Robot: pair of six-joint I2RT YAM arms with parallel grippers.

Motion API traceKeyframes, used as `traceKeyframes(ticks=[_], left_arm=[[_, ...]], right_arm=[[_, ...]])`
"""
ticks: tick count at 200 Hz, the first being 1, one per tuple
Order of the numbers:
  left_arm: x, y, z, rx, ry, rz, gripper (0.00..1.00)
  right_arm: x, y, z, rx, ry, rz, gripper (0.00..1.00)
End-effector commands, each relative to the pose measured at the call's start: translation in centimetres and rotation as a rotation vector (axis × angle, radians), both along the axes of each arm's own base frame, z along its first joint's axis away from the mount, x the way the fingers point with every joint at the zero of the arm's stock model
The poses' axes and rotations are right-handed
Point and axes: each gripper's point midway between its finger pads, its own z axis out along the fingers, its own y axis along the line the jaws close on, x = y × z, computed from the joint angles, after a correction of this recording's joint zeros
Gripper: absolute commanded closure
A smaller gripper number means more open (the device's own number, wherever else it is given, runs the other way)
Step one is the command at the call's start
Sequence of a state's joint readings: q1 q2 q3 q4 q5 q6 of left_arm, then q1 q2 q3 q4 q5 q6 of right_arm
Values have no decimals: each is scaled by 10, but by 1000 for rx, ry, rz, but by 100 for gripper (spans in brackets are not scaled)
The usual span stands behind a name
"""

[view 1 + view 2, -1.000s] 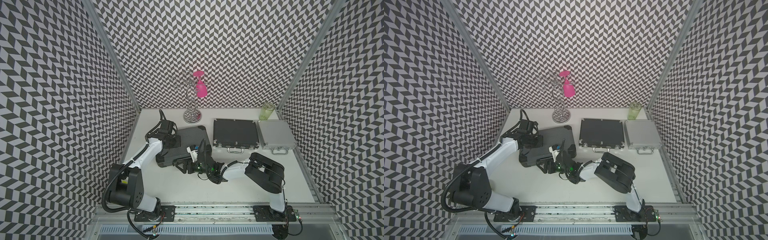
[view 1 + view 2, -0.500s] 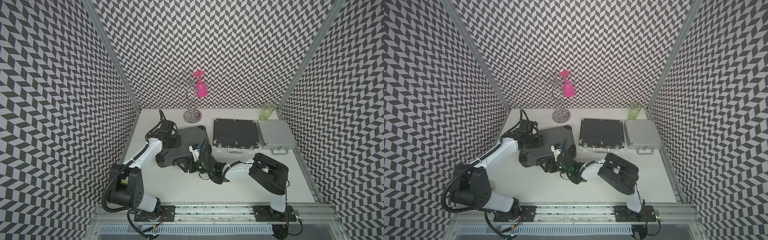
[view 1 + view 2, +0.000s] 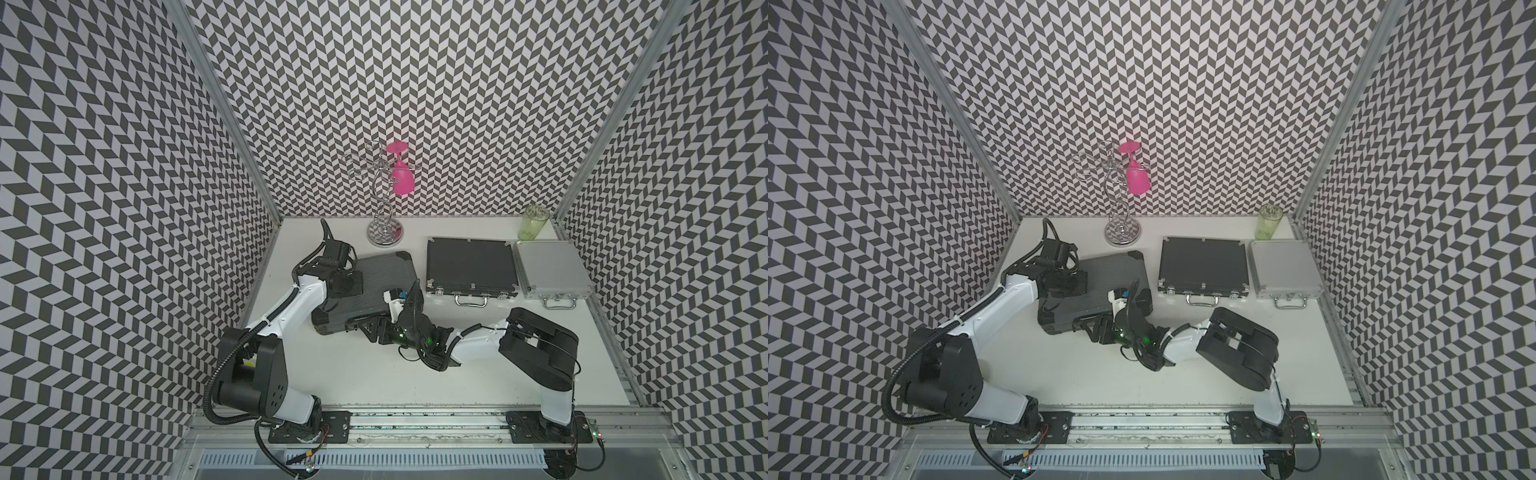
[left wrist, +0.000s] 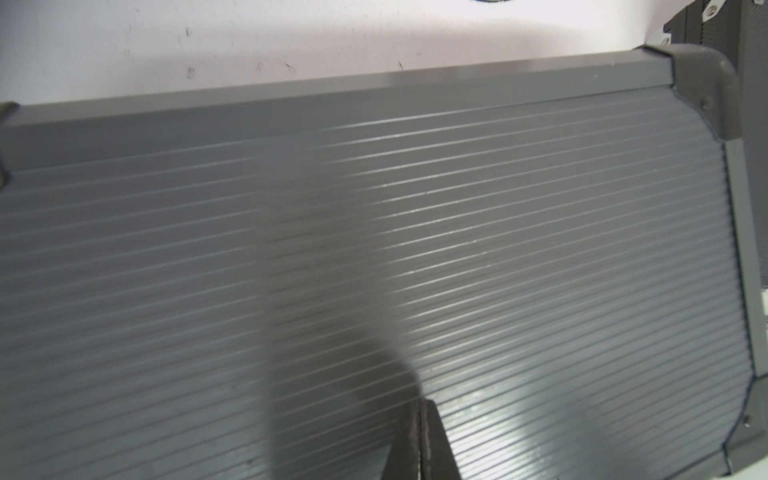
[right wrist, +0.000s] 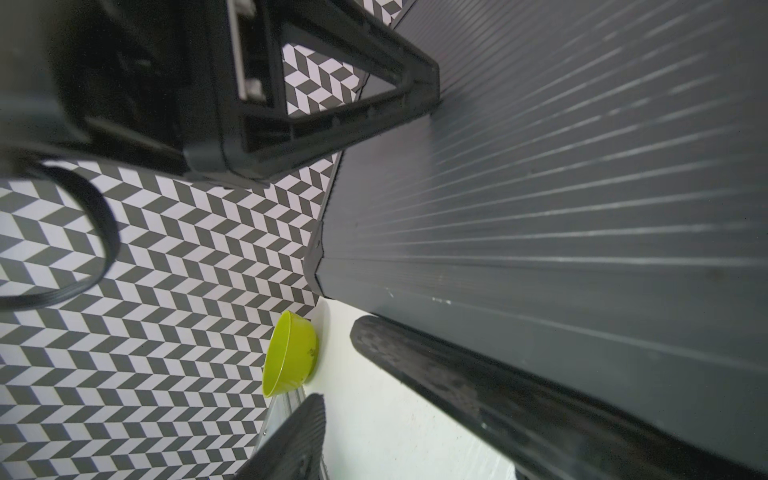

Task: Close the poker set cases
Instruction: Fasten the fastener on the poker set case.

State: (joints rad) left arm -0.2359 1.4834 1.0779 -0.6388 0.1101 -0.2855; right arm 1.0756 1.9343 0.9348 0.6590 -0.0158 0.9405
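Table [image 3: 374,374] holds grey case [image 3: 382,278] (ribbed), black case [image 3: 469,266], silver case [image 3: 548,268], stand [image 3: 385,235], cup [image 3: 534,222].

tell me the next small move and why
Probably nudge the right gripper in to press the front edge of the dark-grey case fully shut. Its lid lies down under the shut left gripper, the right jaws stand open beside that edge, and the black case and silver case look closed.

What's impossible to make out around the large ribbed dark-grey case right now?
Large ribbed dark-grey case, front face: both top views, right end effector covers most of it.
Left end effector: left wrist view, bottom edge crops all but its tip.
Case contents: every view, lid covers them.
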Motion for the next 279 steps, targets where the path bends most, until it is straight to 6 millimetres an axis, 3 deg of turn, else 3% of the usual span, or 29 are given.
traceKeyframes(ticks=[1, 28, 72, 146, 221, 279], left_arm=[[1, -2, 5, -2, 0, 1, 93], [-1, -2, 4, 3, 2, -2, 93], [-1, -2, 2, 2, 5, -1, 92], [-1, -2, -5, 10, 23, -1, 92], [5, -7, 5, 15, 5, -18, 93], [9, -8, 13, 25, -14, -21, 95]], right_arm=[[34, -3, 59, 202, -117, -139, 29], [31, -6, 59, 182, -95, -140, 30], [17, -23, 30, 113, -49, -121, 29], [-6, -31, 0, 50, -2, -83, 37], [-22, -45, -30, -10, 50, -91, 43], [-28, -48, -36, 18, 120, -114, 55]])
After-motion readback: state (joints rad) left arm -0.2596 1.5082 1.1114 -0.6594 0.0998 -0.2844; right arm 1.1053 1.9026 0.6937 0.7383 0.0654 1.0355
